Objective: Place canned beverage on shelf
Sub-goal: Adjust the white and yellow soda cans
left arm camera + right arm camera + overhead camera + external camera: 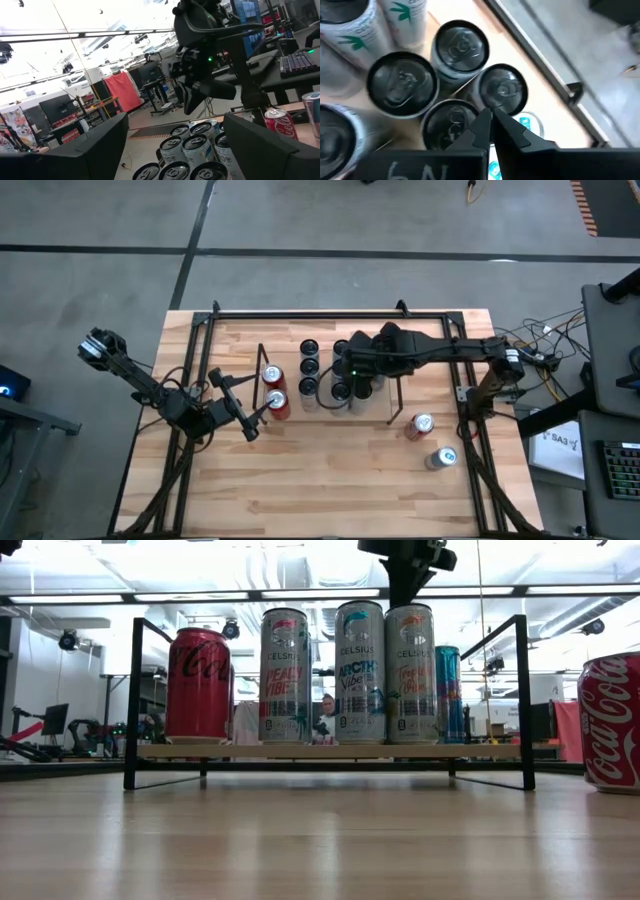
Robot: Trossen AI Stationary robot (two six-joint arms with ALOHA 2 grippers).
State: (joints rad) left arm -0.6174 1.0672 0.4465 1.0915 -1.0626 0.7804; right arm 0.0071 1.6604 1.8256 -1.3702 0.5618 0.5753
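Note:
The shelf (480,751) stands mid-table with several tall Celsius cans (360,670) and a red Coca-Cola can (198,685) upright on its wood base. My right gripper (491,119) hovers shut and empty just above the can tops (502,90), pointing steeply down; the low view shows the right gripper (408,592) over the rightmost front can. My left gripper (241,408) waits open at the shelf's left end, beside two red cans (274,388). Its fingers (100,145) stand wide apart with nothing between them.
Two cans sit on the table right of the shelf: a red Coca-Cola can (420,425) and a silver one (440,458). The black tubular frame (330,313) borders the table. Bare wood lies along the near edge (330,490).

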